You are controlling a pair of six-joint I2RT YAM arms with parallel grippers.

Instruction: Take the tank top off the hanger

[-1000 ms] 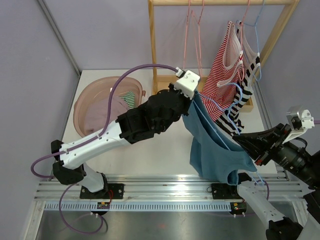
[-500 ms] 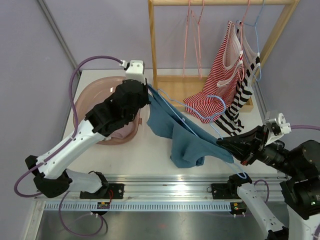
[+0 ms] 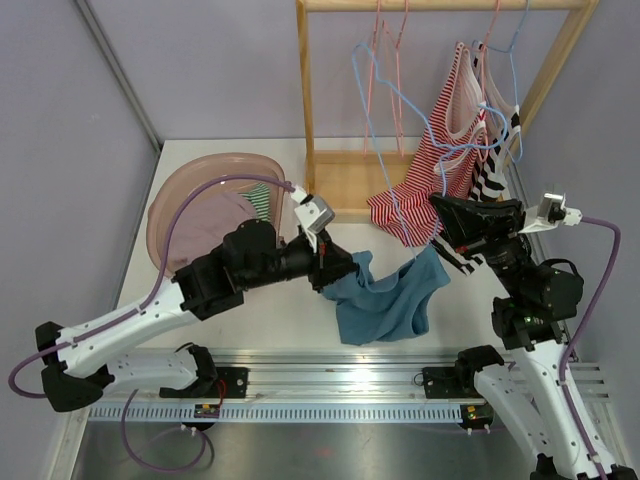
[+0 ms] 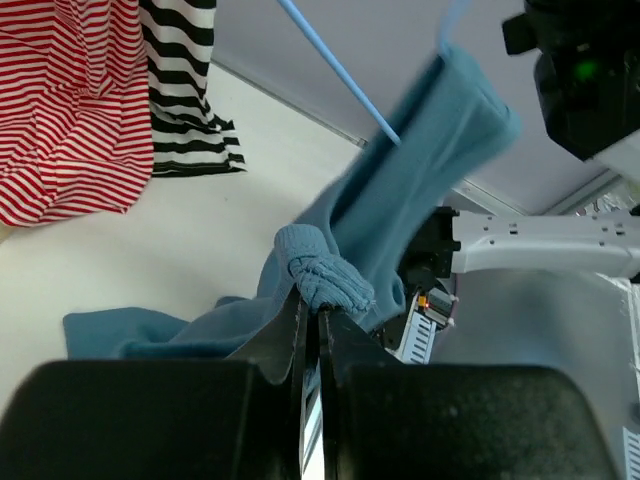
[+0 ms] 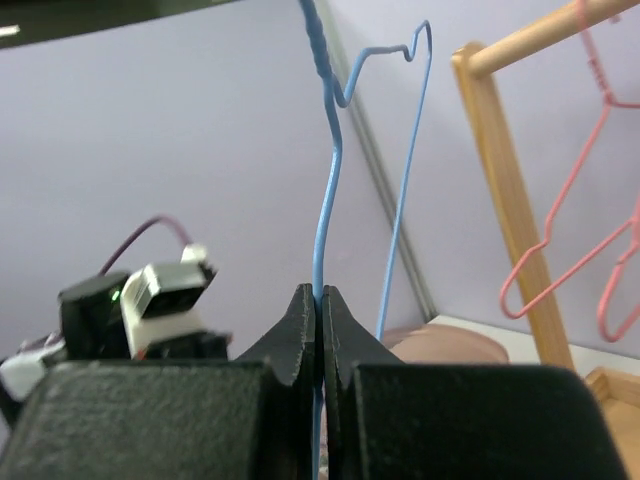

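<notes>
Your left gripper (image 4: 312,312) has its fingers pressed tight on a bunched fold of the soft teal tank top (image 3: 385,300), held up above the white table (image 3: 300,322). Your right gripper (image 5: 318,298) pinches the thin blue wire hanger (image 5: 320,260).

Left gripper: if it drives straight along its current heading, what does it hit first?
The blue tank top: the left gripper is shut on a bunched fold, and more cloth hangs right ahead. Behind that, the right arm's white lower link seems in line, though depth is unclear.
</notes>
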